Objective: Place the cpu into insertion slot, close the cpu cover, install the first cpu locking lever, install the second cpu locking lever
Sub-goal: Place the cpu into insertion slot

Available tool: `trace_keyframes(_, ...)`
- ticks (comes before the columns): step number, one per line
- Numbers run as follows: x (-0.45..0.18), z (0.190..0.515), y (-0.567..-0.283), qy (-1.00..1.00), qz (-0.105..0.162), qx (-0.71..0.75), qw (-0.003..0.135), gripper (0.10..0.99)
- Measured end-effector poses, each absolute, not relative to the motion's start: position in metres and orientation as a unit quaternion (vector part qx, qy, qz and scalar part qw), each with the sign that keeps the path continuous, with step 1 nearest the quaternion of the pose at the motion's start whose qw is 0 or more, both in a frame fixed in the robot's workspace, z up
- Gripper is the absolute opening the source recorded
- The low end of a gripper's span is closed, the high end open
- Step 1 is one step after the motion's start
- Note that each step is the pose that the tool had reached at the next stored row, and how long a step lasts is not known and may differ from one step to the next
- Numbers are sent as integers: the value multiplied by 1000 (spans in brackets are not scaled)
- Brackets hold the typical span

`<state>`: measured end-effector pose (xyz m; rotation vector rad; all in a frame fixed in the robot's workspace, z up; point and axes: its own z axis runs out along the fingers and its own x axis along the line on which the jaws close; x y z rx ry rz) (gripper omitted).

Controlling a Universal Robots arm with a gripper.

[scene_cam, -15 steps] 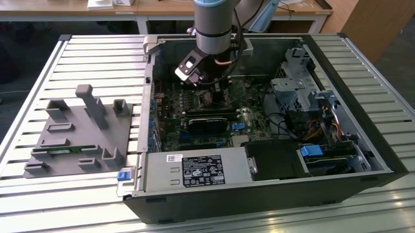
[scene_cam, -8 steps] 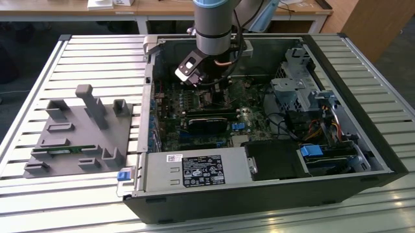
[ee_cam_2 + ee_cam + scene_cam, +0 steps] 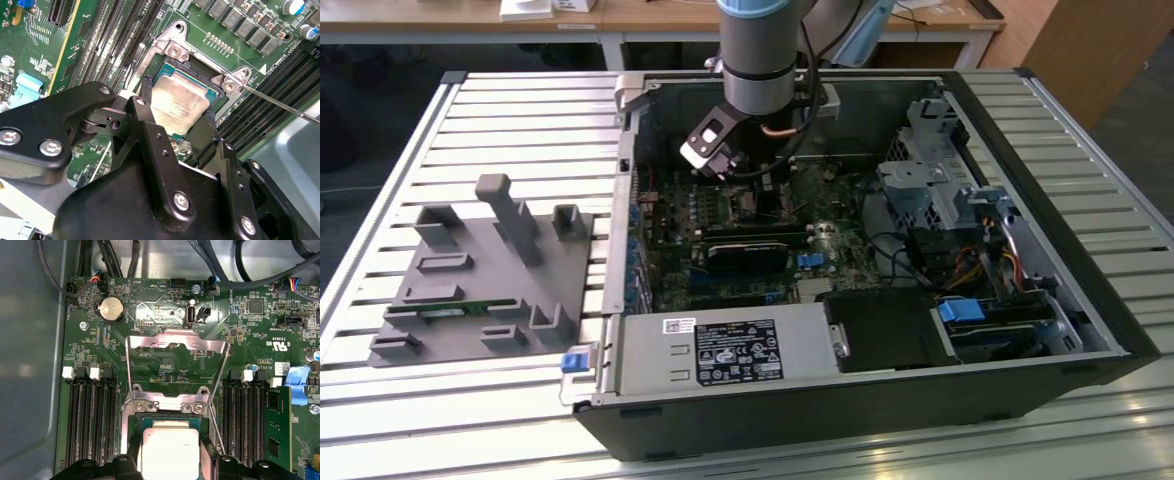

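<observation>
The cpu (image 3: 179, 100), a small square chip with a dull silvery top, lies level over the motherboard's socket, whose teal rim shows around it. My gripper (image 3: 177, 109) straddles it, with a black finger (image 3: 144, 107) pressed against each of two opposite edges. In the first wrist view the cpu (image 3: 170, 447) sits between the same fingertips (image 3: 132, 452). The cpu cover (image 3: 175, 341), a thin metal frame, is swung back open beyond the socket. A thin locking lever (image 3: 280, 102) stands free beside the socket. In the exterior view my gripper (image 3: 744, 175) reaches down into the open computer case.
Memory slots (image 3: 92, 425) flank the socket on both sides. A coin battery (image 3: 111, 308) and cables lie beyond the cover. In the case are a black card (image 3: 747, 255), a power supply (image 3: 720, 350) and a drive cage (image 3: 947, 185). A grey parts fixture (image 3: 480, 270) stands on the exterior view's left.
</observation>
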<state>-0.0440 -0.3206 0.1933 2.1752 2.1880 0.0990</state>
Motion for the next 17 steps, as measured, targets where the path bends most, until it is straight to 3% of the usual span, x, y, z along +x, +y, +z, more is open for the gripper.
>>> trace_keyframes(8,-44,193,-321,709,32,704,28,553)
trace_keyframes(9,-44,193,-321,709,32,704,28,612)
trace_keyframes(17,-44,193,-319,709,32,704,28,612)
